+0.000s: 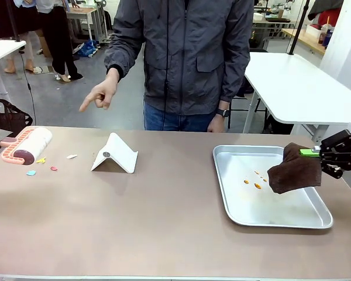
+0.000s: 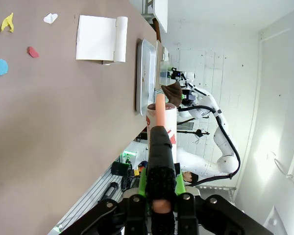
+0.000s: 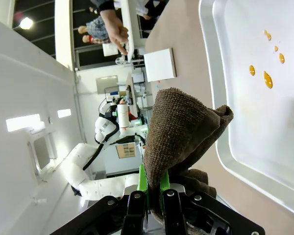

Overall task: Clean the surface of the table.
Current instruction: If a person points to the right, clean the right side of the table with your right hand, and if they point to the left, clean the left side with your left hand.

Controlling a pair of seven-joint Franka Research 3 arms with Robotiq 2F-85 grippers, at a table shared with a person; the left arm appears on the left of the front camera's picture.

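My left gripper [image 2: 160, 147] pinches the lint roller [image 1: 28, 144] by its pink handle near the far left corner of the table [image 1: 164, 222], which stretches between me and the person [image 1: 187, 52]. My right gripper [image 1: 317, 153] clamps a brown cloth [image 1: 292, 170] over the tray [image 1: 269, 219] by its right rim.

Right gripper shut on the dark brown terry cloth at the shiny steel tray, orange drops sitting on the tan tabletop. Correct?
Not quite. The orange drops lie inside the shiny steel tray, not on the tan table; the front view shows it. The rest holds: the right gripper is shut on the dark brown terry cloth at the tray.
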